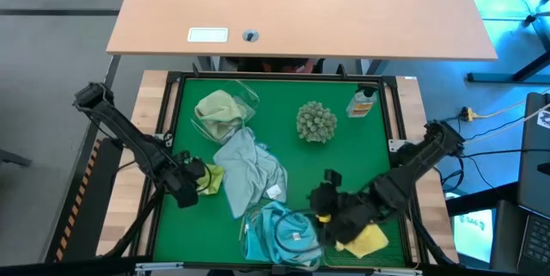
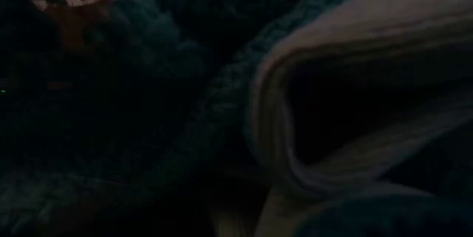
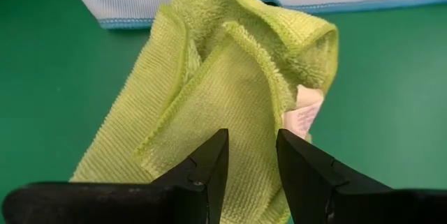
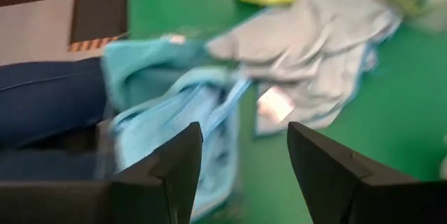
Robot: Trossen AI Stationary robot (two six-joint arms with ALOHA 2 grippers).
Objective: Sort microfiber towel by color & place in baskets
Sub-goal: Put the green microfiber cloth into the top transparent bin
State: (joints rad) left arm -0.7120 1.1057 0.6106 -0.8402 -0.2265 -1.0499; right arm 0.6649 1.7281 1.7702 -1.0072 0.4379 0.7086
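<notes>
Green mat [image 1: 344, 164]; lime towel [image 3: 230, 91] bears an unreadable tag [image 3: 305, 112]

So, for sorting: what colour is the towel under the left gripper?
Lime green towel, clearest in the left wrist view.

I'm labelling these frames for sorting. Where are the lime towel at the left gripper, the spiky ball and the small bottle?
lime towel [image 3: 209, 91]: left wrist view, middle of its folded face.
spiky ball [image 1: 316, 121]: high view, its centre.
bottle [image 1: 362, 103]: high view, its body.

Lime towel [image 3: 230, 91], teal towels [image 1: 279, 231], pale blue towel [image 1: 249, 168], possibly yellow towel [image 1: 368, 240].
</notes>
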